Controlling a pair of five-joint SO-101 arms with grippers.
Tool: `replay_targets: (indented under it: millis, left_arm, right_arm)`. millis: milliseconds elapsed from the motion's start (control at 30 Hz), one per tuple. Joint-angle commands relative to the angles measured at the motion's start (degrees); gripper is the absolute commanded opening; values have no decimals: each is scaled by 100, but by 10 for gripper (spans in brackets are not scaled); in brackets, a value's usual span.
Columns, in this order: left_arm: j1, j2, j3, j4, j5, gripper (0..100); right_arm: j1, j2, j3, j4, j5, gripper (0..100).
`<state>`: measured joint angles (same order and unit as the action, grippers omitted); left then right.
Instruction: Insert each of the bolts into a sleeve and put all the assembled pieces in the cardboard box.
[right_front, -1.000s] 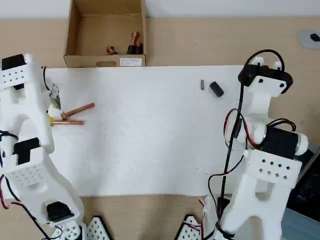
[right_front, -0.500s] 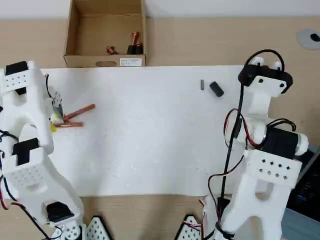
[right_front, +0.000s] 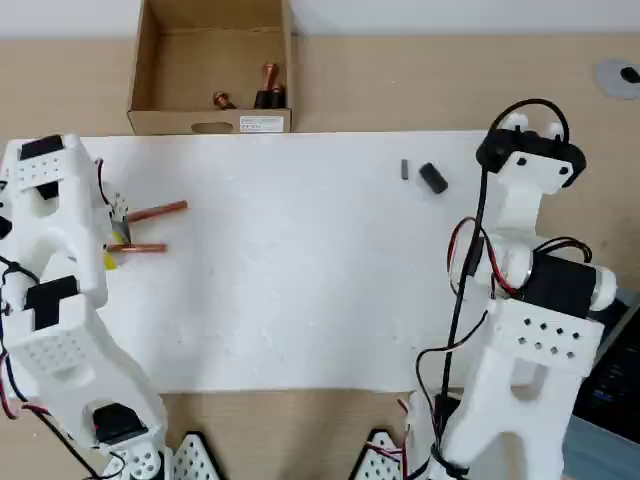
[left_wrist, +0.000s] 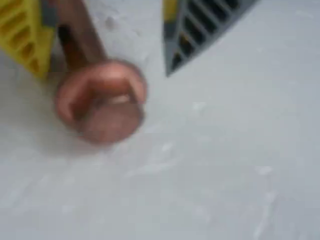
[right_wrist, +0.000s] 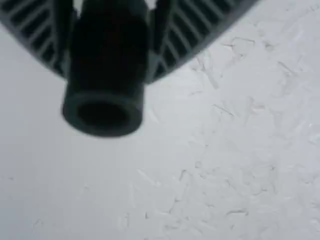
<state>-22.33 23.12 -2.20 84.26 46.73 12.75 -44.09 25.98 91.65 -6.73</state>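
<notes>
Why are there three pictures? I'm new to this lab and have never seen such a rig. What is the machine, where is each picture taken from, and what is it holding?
These are two white robot arms, the left arm and the right arm, side by side at a table. The high view looks down over everything. The other two pictures come from a camera on each arm's wrist.

On the white sheet lie two copper bolts, a loose black sleeve and a small dark piece. The cardboard box holds some copper and black pieces.

The left fingers stand open on either side of a bolt head. The right fingers are shut on a second sleeve.
</notes>
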Motion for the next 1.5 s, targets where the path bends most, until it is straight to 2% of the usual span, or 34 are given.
replay_targets:
  millis: [0,100,233,533,700,933,1100,1267,1467]
  left_arm:
    - [-44,-22,360,-360,44,116]
    - [-44,-22,607,-756,26,0]
    - [-44,-22,782,-1011,26,5]
    - [-9,-84,659,-967,-18,3]
    - [0,-84,-202,-53,-237,2]
    - [149,-92,-2690,1530,-870,2]
    - [369,-593,-3613,1635,-1433,2]
    - [1002,-1895,-3086,1635,-2180,2]
    - [1644,-3881,-1644,1626,-3121,2]
  right_arm:
    - [31,-180,4,-105,-44,10]
    - [31,-180,4,-105,-44,10]
    - [31,-180,4,-105,-44,10]
    - [31,-180,-48,-97,-18,10]
    - [31,-180,-479,-18,0,10]
    - [22,-180,-1332,290,484,10]
    - [22,-180,-1895,607,835,10]
    - [40,-180,-2378,941,1108,10]
    - [75,-716,-2448,1064,1609,9]
